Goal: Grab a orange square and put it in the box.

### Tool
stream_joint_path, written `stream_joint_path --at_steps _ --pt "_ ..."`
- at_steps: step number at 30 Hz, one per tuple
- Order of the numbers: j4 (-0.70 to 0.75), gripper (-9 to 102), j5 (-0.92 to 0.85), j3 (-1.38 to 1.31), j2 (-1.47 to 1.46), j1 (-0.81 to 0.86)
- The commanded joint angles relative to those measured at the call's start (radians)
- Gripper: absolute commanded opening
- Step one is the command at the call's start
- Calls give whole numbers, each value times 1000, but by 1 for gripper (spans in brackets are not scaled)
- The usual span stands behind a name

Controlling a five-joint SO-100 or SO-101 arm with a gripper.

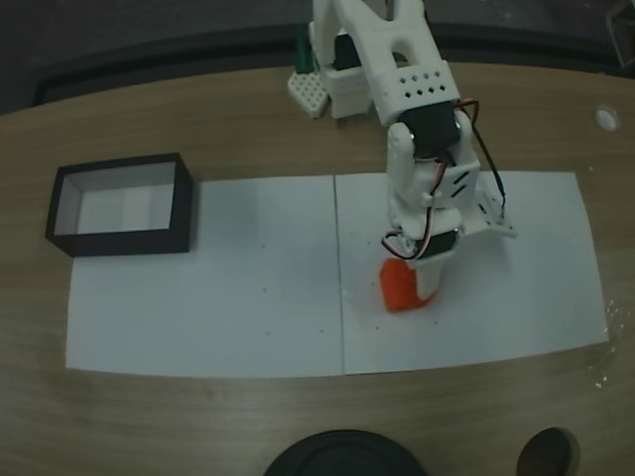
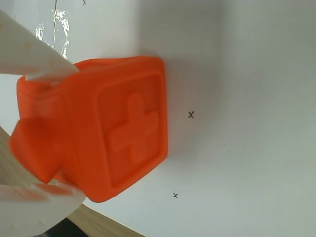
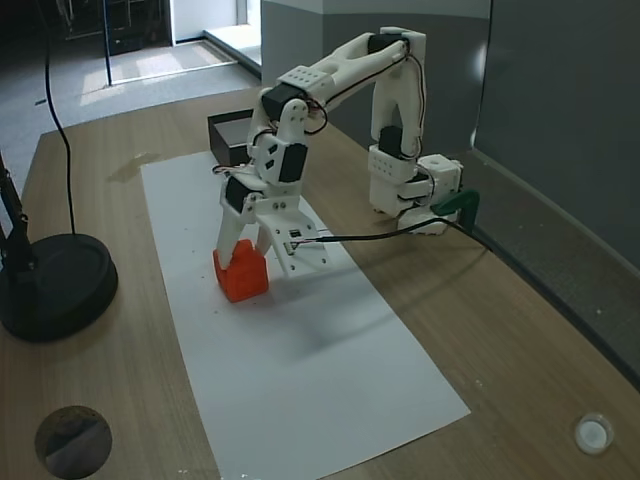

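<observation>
The small bright red-orange cube (image 2: 118, 128) is pinched between the white two-finger gripper's (image 2: 44, 133) fingers on white paper (image 1: 218, 297).

1 fixed view overhead; 1 oblique, sideways; wrist view close; all share the paper (image 1: 248, 297).

This looks like an office or a lab room set up for robot trials. A white printed arm (image 3: 330, 120) is fixed at the edge of a wood-grain desk (image 3: 520, 330) that has a round cable hole (image 3: 72, 440), with white paper sheets (image 1: 238, 288) laid flat as a work mat. A black round-based stand (image 3: 50, 285) sits on the desk, and grey partition panels (image 3: 560, 110) and a carpeted floor (image 3: 70, 110) lie beyond it.
</observation>
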Motion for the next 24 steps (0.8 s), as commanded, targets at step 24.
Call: stream_joint_path --at_steps 24 --pt "316 6 -307 -548 259 976"
